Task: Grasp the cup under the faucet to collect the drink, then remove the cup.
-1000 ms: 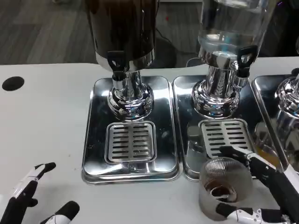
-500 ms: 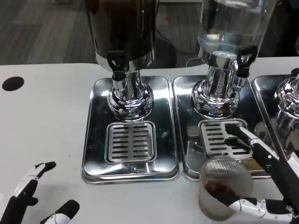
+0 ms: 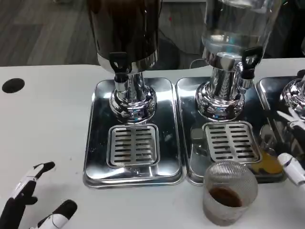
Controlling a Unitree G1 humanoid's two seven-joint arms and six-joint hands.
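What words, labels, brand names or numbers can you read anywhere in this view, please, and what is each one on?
None can be read.
Dark dispenser: no label or brand visible.
Clear dispenser: no print visible.
Trays: bare metal, only reflections.
Cup: ribbed clear wall, no print.
Table: a black round mark, not a sign.

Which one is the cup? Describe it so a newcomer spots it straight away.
Find the clear dispenser on its steel drip tray, right of the dark dispenser. On the white table just in front of that tray stands the cup, upright. It is the only ribbed clear glass, with a little brown drink at the bottom.
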